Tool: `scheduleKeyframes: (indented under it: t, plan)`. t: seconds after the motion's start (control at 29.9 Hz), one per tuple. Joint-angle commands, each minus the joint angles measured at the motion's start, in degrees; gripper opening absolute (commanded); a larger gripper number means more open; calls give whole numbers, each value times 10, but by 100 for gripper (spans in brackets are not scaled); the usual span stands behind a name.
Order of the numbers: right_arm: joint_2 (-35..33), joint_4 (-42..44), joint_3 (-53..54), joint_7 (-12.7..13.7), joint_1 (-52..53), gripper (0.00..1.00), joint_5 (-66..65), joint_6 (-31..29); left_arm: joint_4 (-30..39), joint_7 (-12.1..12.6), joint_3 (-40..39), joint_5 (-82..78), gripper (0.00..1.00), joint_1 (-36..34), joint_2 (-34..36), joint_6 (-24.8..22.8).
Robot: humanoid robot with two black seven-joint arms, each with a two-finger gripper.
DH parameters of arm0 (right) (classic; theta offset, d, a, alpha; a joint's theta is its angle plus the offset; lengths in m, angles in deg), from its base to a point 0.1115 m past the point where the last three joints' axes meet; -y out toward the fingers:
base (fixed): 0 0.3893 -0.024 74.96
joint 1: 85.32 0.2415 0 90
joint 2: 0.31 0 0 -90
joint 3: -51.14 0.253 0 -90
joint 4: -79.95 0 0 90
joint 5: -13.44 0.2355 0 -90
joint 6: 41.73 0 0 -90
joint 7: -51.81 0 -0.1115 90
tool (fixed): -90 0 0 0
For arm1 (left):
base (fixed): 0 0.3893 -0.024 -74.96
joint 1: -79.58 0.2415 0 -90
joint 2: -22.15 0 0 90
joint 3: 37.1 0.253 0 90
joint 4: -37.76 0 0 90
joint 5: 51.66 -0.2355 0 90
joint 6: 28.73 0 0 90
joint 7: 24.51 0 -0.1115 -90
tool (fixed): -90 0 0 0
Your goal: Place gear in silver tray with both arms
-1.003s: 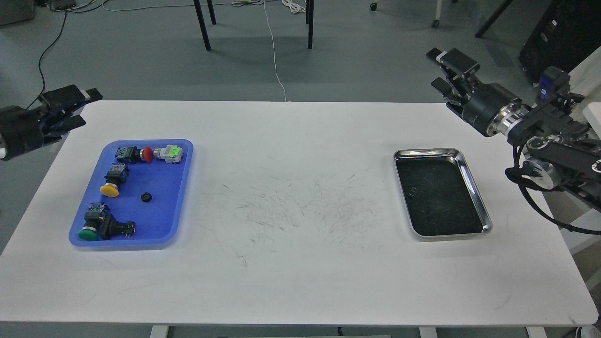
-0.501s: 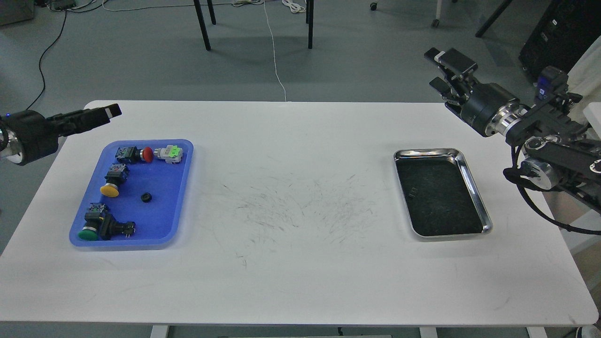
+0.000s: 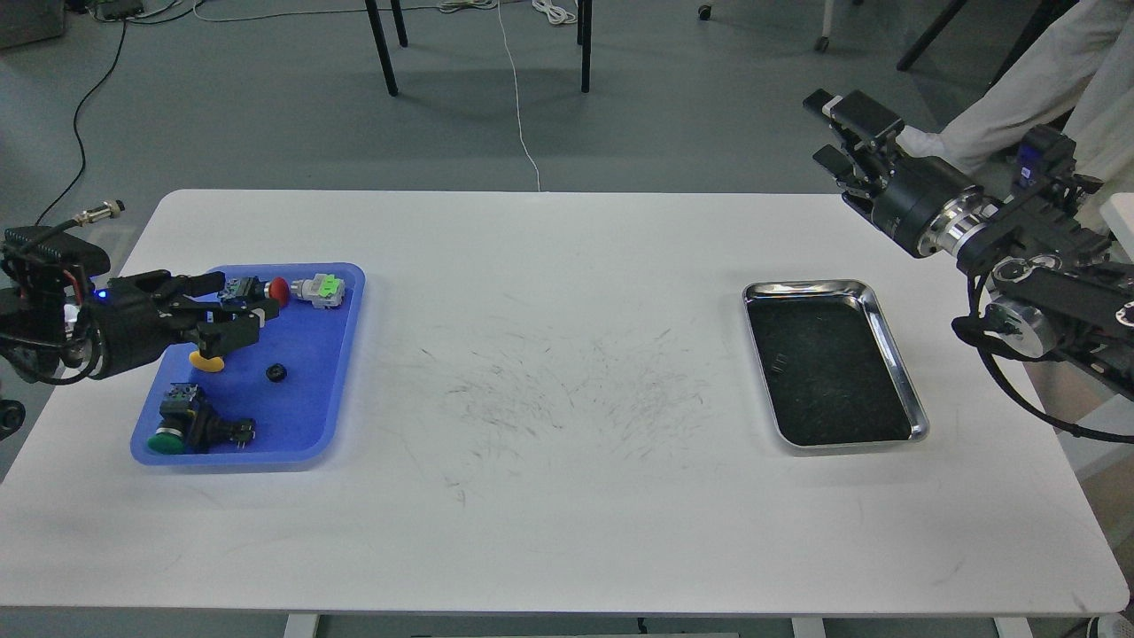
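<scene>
We are hovering our left pincer (image 3: pixel 232 306), fingers apart, over the blue tray (image 3: pixel 341 354); the small black gear (image 3: pixel 276 373) is sitting just beside the yellow button (image 3: pixel 207 362), so we are risking grabbing or nudging the wrong part. Our right pincer (image 3: pixel 833 133) is waiting with fingers apart beyond the silver tray (image 3: pixel 895 346).

two trays, two arms, a handful of parts
one silver tray (image 3: pixel 893 353), one blue tray (image 3: pixel 328 390); in the blue tray, about five push-button switches (image 3: pixel 303 289) and one small black gear (image 3: pixel 276 373).
</scene>
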Motion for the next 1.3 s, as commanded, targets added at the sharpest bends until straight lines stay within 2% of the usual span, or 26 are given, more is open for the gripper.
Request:
scheduleKeyframes:
  t: [0.0, 0.17, 0.3, 0.63, 1.1, 1.27]
  plan:
    - [2, 0, 0, 0, 0, 84, 0, 0, -10, 0, 0, 2, 86, 23, -16, 1]
    - [-1, 0, -1, 0, 0, 84, -1, 0, -42, 0, 0, 6, 80, 39, -34, 10]
    - [-1, 0, -1, 0, 0, 84, -1, 0, -49, 0, 1, 4, 77, 46, -46, 24]
    - [-2, 0, -1, 0, 0, 84, -1, 0, -54, 0, 3, 0, 61, 66, -69, 27]
    - [-3, 0, -3, 0, 0, 84, -1, 0, -113, 0, 3, 4, 61, 67, -113, 26]
    - [-3, 0, -3, 0, 0, 84, -1, 0, -117, 0, 5, 2, 61, 67, -110, 27]
